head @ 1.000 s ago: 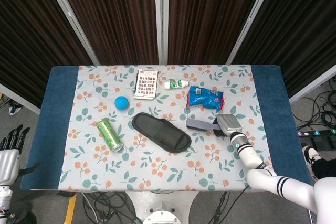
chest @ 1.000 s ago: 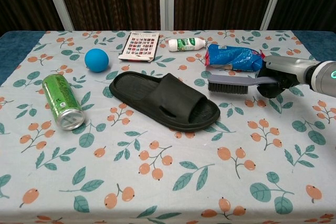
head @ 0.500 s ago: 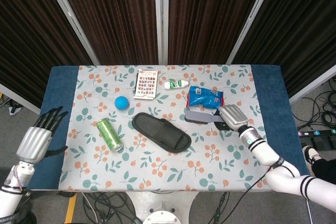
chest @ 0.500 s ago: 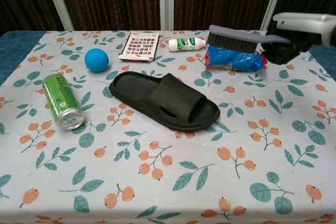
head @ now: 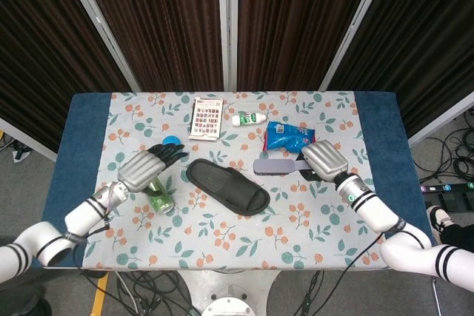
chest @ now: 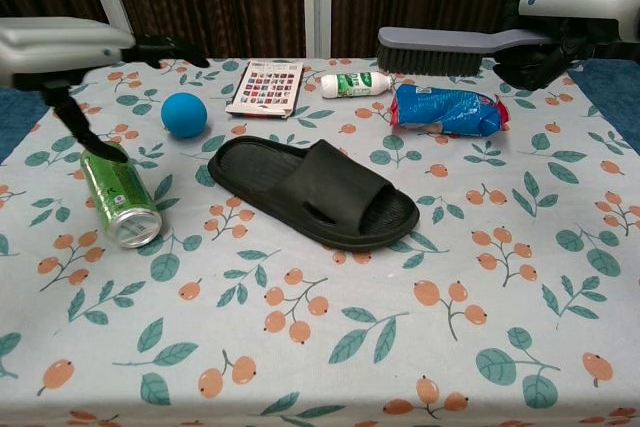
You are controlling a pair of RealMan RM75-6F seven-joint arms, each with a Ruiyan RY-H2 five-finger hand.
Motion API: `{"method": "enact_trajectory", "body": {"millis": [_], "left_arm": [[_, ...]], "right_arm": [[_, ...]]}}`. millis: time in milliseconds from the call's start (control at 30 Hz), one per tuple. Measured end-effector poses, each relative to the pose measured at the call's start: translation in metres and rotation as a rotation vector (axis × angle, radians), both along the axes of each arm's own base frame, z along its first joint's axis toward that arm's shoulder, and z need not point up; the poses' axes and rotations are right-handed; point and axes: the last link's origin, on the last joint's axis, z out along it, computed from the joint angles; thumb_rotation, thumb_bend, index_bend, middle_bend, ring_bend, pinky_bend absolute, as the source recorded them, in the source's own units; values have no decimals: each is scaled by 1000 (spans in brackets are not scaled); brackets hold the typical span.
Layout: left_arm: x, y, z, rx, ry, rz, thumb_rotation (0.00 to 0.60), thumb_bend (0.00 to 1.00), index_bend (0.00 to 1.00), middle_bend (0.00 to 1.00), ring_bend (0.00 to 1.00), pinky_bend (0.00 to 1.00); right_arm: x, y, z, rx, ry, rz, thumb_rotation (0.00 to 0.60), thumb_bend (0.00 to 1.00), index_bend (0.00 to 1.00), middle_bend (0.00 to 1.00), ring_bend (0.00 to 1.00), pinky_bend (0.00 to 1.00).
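Observation:
My right hand (head: 324,160) (chest: 565,17) grips the handle of a grey brush (head: 272,166) (chest: 450,48) and holds it level in the air, bristles down, in front of the blue snack bag (head: 290,137) (chest: 447,110). A black slipper (head: 227,186) (chest: 313,191) lies in the middle of the table. My left hand (head: 146,168) (chest: 70,51) hovers open, fingers stretched out, over the green can (head: 157,195) (chest: 118,194), with the blue ball (head: 171,140) (chest: 184,114) just beyond its fingertips.
A colour swatch card (head: 207,118) (chest: 265,87) and a small white bottle (head: 249,118) (chest: 354,84) lie toward the back of the floral tablecloth (head: 237,234) (chest: 330,347). Blue cloth borders (head: 382,160) flank both ends. Dark curtains hang behind.
My left arm swung in from the table's left side to above the can. My right hand lifted the brush off the cloth and carried it left, higher, in front of the snack bag.

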Motion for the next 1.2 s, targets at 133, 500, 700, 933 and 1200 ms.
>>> {"method": "enact_trajectory", "body": {"millis": [133,500,700,933,1200], "left_arm": [[18,16,-27,-47,50,-15,600,135,118,115,51,158],[36,31,-79,-89,170,-20,600,134,118,114,51,157],[38,38,-93,-100,204,11,600,141,118,115,51,157],[45,44,-102,-101,181,48,600,208,322,339,183,188],[46,45,-105,-81,158,50,600,217,455,463,288,227]], "right_arm": [[3,-2,-5,-1,10,-3,600,580,1000,1000,1000,1000],[6,-6,-10,-12,27,-4,600,576,1000,1000,1000,1000],[3,-4,-13,-11,47,0,600,576,1000,1000,1000,1000],[0,-2,-27,8,72,5,600,576,1000,1000,1000,1000],[8,1,-59,41,90,57,600,574,1000,1000,1000,1000]]}}
